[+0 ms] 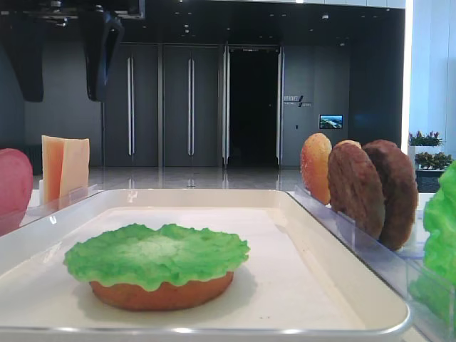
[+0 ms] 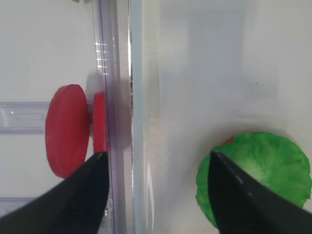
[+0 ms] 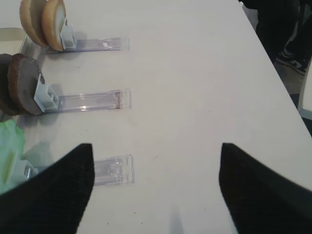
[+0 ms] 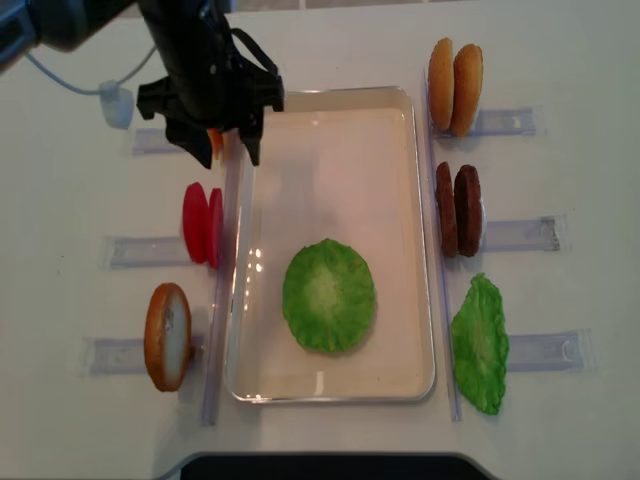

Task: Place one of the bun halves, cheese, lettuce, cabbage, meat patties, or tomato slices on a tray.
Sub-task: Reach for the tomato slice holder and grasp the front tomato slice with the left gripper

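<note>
A green lettuce point(image 4: 328, 295) leaf lies on a bun half point(image 1: 160, 293) inside the white tray point(image 4: 424, 250). My left gripper point(image 4: 222, 150) hovers open and empty over the tray's left rim point(image 2: 139, 97). Two tomato slices point(image 2: 68, 129) stand just outside its left finger, and the lettuce point(image 2: 258, 170) lies by its right finger. Cheese point(image 1: 64, 167) stands at the far left. The meat patties point(image 4: 457, 210) and two bun halves point(image 4: 455, 72) stand right of the tray. My right gripper point(image 3: 157, 146) is open over bare table and holds nothing.
Clear plastic holders point(image 4: 520, 232) stick out on both sides of the tray. Another bun half point(image 4: 167, 335) stands at the near left. A green leaf point(image 4: 480, 345) rests at the near right. A dark doorway and wall fill the background.
</note>
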